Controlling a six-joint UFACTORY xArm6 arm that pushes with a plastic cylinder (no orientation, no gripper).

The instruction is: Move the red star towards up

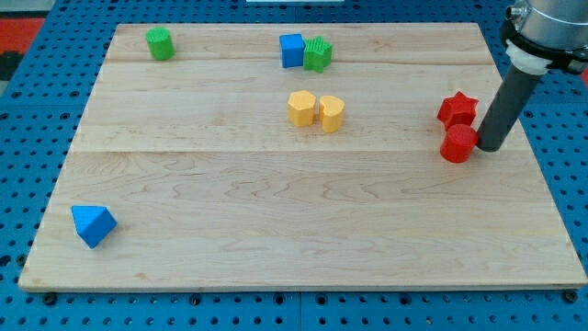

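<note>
Your tip point(487, 147) sat right of red cylinder point(458, 145); red star point(457, 108) lay up-left of tip. No jaws on rod.

The board point(303, 221) is pale wood with a visible grain, in planks, smooth and matt. Beneath it lies a blue perforated base point(28, 119), plastic-looking. The red star point(457, 108) and the blue triangular block point(93, 224) look like matt painted solids. The rod above my tip point(487, 147) is dark with a dull sheen.
</note>
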